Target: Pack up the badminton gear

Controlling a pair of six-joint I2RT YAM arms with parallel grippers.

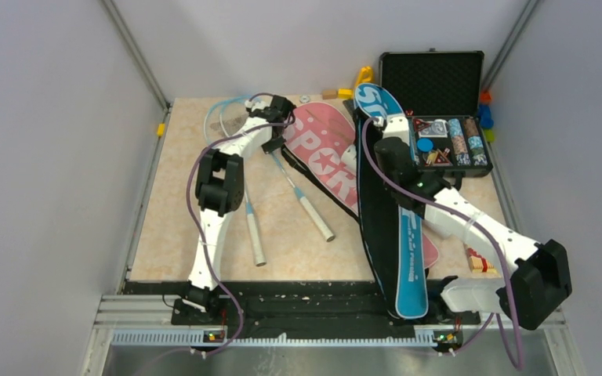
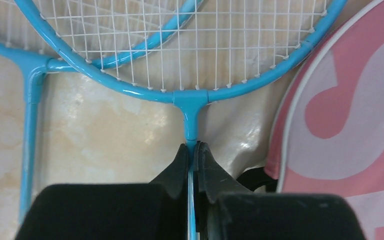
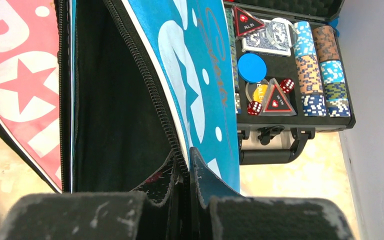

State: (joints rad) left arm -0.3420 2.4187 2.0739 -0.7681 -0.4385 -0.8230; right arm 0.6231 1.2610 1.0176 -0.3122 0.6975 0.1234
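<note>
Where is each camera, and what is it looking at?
Top external: above and behind, looking down at the beige table; both arms show.
Left wrist: on the left arm, facing the light-blue stringed racket; left gripper shut on its shaft.
Right wrist: on the right arm, facing the blue racket-shaped cover and black poker-chip case; right gripper shut on the cover's edge.
Shared: the pink racket-shaped cover shows in all three.

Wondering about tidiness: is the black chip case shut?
No, the black case stands open, lid upright, chips and dice showing inside.
</note>
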